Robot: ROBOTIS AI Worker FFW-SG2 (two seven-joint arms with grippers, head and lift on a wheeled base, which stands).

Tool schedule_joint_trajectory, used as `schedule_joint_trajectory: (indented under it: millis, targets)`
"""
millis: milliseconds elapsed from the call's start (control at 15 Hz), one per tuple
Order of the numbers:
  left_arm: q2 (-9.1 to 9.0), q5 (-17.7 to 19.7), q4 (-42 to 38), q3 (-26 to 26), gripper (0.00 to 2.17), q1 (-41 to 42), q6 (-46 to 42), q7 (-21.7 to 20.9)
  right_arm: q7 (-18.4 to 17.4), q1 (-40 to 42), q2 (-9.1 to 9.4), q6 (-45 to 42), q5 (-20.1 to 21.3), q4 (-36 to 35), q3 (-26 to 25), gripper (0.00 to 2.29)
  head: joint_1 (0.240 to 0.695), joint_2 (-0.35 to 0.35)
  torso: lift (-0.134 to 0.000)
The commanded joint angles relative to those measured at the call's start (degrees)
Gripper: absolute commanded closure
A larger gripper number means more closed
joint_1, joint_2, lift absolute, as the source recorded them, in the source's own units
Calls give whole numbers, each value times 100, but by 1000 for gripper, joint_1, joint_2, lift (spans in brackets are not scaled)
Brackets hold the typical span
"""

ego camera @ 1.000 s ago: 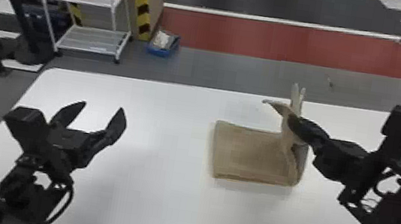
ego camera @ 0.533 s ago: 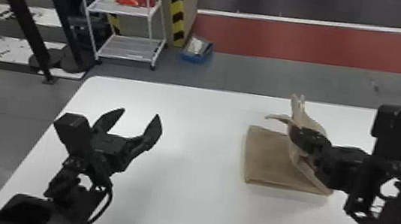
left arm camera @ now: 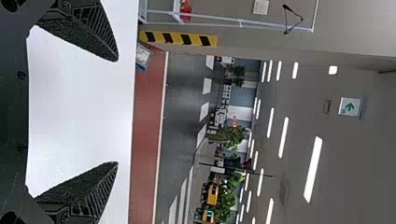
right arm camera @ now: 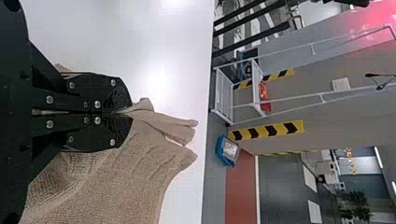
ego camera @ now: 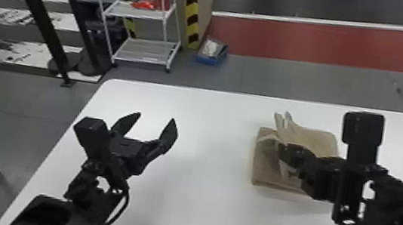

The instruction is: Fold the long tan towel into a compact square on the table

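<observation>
We fold the tan towel | right pincer clamped on it | left pincer apart | next: lower edge, release

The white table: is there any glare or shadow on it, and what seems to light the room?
Right wrist view: a bright patch of glare on the table, near the towel; head view: a faint shadow along the towel's near edge; left wrist view: glowing strip lights on the ceiling, likely a light source.
</observation>
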Motion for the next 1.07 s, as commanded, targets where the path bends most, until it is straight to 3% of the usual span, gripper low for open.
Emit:
schedule_joint_trajectory:
  millis: [0,67,133,400,467,600,733,800,1000]
  targets:
    - [0,0,20,1,90,0,0,0,33,-26,5,225,54,81,166,984,695,223,-125]
    - [0,0,28,1,90,0,0,0,76,-26,5,348,72,90,201,340,695,229,-125]
    - [0,0,37,1,90,0,0,0,76,-26,5,331,72,125,218,9,695,241,-125]
    - [0,0,46,-8,90,0,0,-9,164,115,5,-724,-148,196,139,73,695,257,-125]
    - [-9,0,46,-8,90,0,0,0,147,124,5,-847,-166,196,51,147,695,259,-125]
    - [-9,0,55,-8,90,0,0,-9,85,89,5,-830,-69,196,-37,674,695,248,-125]
    - [-9,0,64,-25,90,-9,-17,-18,-47,-70,5,-654,256,477,-37,1747,695,234,-125]
    - [-9,0,72,-34,90,-18,-17,-18,-73,-193,5,-531,353,679,-10,2003,695,226,-125]
    - [-9,0,72,-34,90,-18,-17,-35,-143,-553,5,-478,573,1329,183,2040,695,201,-125]
